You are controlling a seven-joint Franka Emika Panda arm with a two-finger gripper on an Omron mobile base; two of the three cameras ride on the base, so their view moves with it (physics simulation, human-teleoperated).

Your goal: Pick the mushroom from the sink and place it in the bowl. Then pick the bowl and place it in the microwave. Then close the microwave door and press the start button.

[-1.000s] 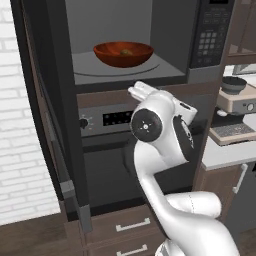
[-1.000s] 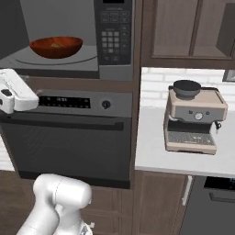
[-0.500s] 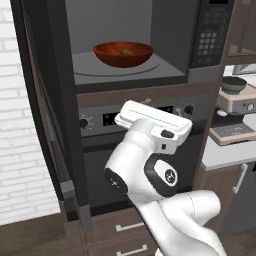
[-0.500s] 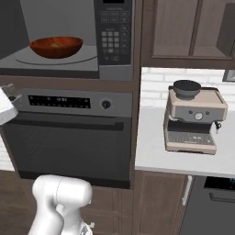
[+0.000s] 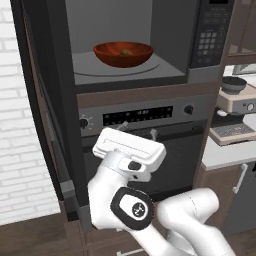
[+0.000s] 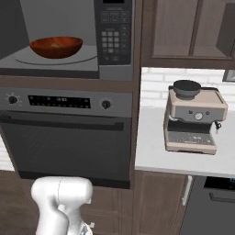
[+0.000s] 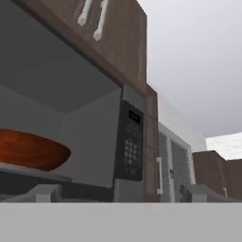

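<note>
The reddish-brown bowl (image 5: 123,53) (image 6: 56,47) (image 7: 28,150) rests on the floor of the open microwave (image 5: 172,30). A small tan mushroom (image 5: 126,51) lies inside it. The microwave door (image 5: 55,100) stands swung out to the left, seen edge-on. The keypad panel (image 5: 211,37) (image 6: 112,39) (image 7: 130,146) is right of the cavity. My gripper (image 5: 138,130) (image 7: 122,194) is open and empty. It hangs below the microwave, in front of the oven's control strip, and looks up at the cavity. The sink is out of view.
An oven (image 5: 150,115) (image 6: 69,133) with knobs and a display strip sits under the microwave. A coffee machine (image 5: 237,107) (image 6: 195,119) stands on the white counter to the right. A white brick wall (image 5: 20,150) lies left of the open door.
My hand has dropped from the microwave's lower edge to oven height and turned, while the arm folded lower. The bowl has not moved.
</note>
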